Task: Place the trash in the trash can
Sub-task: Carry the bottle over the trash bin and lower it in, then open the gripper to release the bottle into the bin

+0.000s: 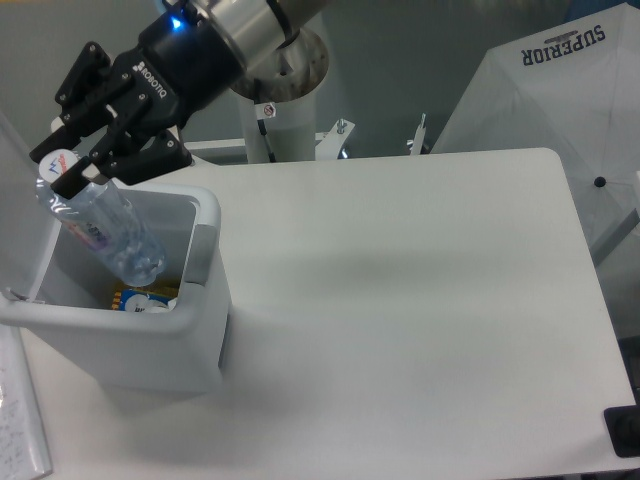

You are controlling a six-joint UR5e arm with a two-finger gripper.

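Observation:
My gripper (72,172) is shut on the neck end of the clear plastic bottle (108,232), just below its white cap (55,166). The bottle hangs tilted, its lower end down inside the opening of the pale grey-white trash can (200,330) at the left of the table. At the can's bottom lies a yellow and blue printed wrapper (142,298). The can's lid (18,160) stands raised at the far left.
The arm's white base column (278,110) stands behind the table. A white cover with "SUPERIOR" print (560,90) is at the right rear. A dark object (624,432) sits at the table's right front corner. Paper (20,420) lies at the left front.

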